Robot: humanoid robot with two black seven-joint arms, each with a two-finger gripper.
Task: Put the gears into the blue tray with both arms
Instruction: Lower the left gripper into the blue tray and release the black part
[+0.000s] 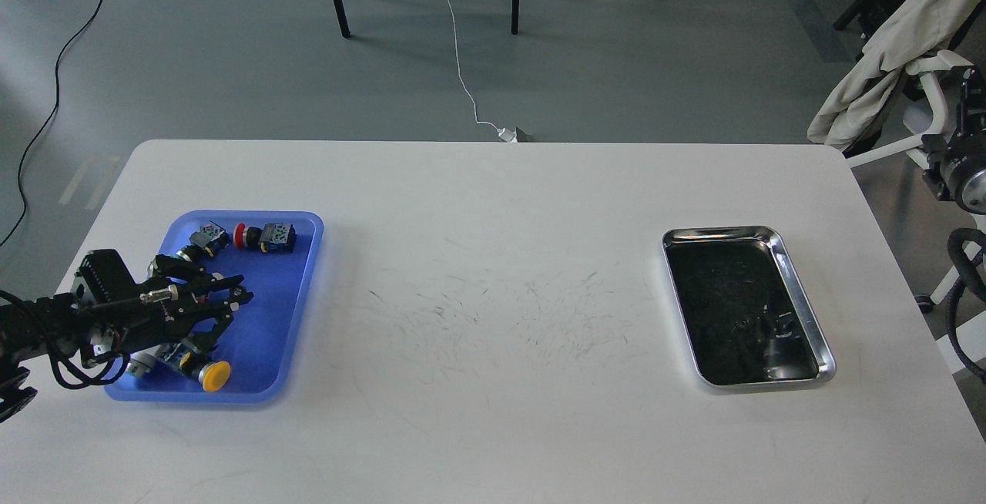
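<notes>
white table (pixel 493 319); no legible writing; left end effector (pixel 231 310) over blue tray (pixel 304 257).

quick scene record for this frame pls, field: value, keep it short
table: white table, scuffed in the middle
blue tray: left side of table
tray contents: yellow-capped switch, red-capped switch, several more switches
gears: none that I can make out
left gripper: open, over the blue tray, holds nothing visible
right gripper: partly in view at the far right edge
steel tray: right side of table, dark inside, contents unclear
</notes>
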